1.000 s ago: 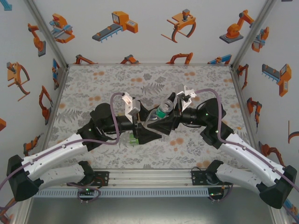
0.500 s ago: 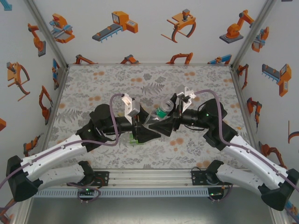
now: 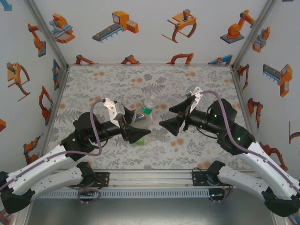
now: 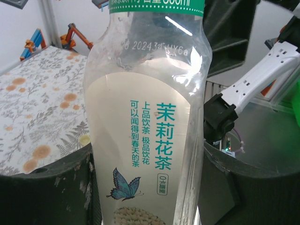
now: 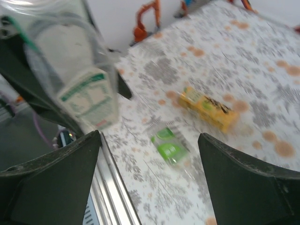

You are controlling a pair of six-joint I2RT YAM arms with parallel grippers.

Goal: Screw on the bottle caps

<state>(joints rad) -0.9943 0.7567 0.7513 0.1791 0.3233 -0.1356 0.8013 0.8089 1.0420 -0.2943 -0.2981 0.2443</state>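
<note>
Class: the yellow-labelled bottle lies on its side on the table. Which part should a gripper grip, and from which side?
Probably the yellow-labelled bottle at mid-body, from above, jaws straddling its long axis. It lies flat on the table, so only its top and flanks are free. Blur hides which end is the neck.

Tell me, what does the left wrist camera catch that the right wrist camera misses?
Left wrist camera: the butterfly and green lettering on the clear bottle, close up in the left gripper. Right wrist camera: a yellow-labelled bottle and a blurred green-labelled container lying on the table, beyond the open right gripper. Both: the gripped clear bottle and the floral table.
</note>
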